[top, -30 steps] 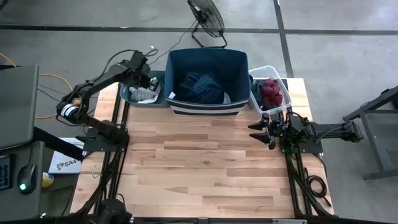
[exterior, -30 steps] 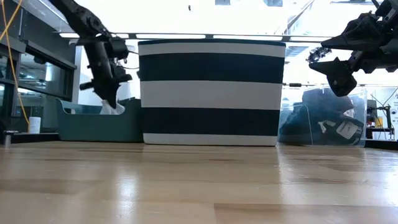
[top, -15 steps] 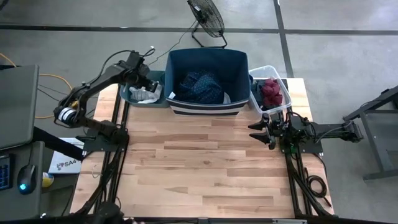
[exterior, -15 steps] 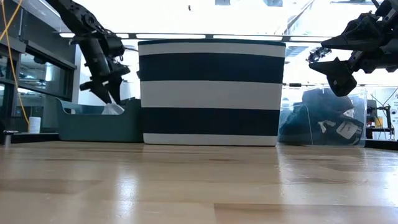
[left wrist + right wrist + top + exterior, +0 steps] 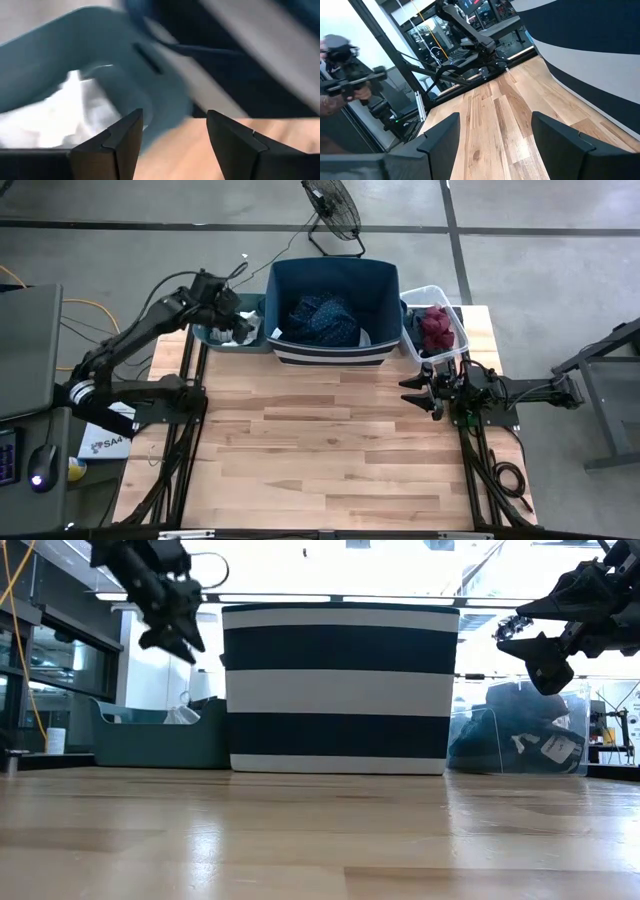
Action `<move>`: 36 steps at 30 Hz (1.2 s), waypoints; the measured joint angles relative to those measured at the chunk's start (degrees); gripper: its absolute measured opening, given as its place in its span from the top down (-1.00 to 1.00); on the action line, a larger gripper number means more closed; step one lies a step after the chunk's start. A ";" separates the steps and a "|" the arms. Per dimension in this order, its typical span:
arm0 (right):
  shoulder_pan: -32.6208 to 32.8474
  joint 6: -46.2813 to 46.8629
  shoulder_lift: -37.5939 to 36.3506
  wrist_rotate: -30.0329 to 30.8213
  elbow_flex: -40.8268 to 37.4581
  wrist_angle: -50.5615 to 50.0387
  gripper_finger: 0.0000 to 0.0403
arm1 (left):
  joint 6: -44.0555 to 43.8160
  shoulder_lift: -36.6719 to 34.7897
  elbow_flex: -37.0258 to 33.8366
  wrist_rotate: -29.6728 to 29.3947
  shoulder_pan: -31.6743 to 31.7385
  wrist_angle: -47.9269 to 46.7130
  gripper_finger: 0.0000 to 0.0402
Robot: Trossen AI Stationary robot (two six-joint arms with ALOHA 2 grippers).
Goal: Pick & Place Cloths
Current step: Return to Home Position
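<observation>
White socks (image 5: 50, 117) lie bunched in the teal bin (image 5: 150, 745) at the far left of the counter (image 5: 330, 450). A navy dotted garment (image 5: 325, 320) fills the navy-and-white striped bin (image 5: 340, 690) just beside it. A maroon garment (image 5: 436, 328) lies in the clear bin (image 5: 470, 745) on the right, which also holds a dark garment with a white tag (image 5: 530, 730). The left tool (image 5: 172, 132) hangs above the teal bin, fingers apart and empty. The right tool (image 5: 418, 392) hovers over the wooden counter just in front of the clear bin, fingers likewise spread, gripping nothing
</observation>
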 joint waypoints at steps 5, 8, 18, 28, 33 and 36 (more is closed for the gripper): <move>0.01 -0.02 0.00 -0.01 0.00 0.00 -0.17 | -3.64 -4.40 0.00 -3.21 -12.17 -0.16 -0.01; 0.02 -0.01 -0.01 -0.02 0.00 0.00 -0.17 | -5.72 -6.16 0.00 -7.83 -20.38 -0.07 0.02; 0.00 -0.01 -0.01 -0.01 0.01 0.00 -0.17 | -9.85 -18.11 -12.77 -9.49 -34.01 13.53 0.03; 0.02 -0.02 0.01 0.00 -0.01 0.00 -0.17 | -9.88 -34.75 -31.91 -9.59 -40.13 29.46 0.03; 0.00 -0.01 0.00 -0.02 0.01 0.00 -0.17 | -9.91 -42.69 -38.56 -8.26 -41.19 30.43 0.03; 0.00 -0.02 -0.01 -0.02 0.01 0.00 -0.17 | -9.93 -47.18 -41.76 -7.12 -41.08 30.25 0.03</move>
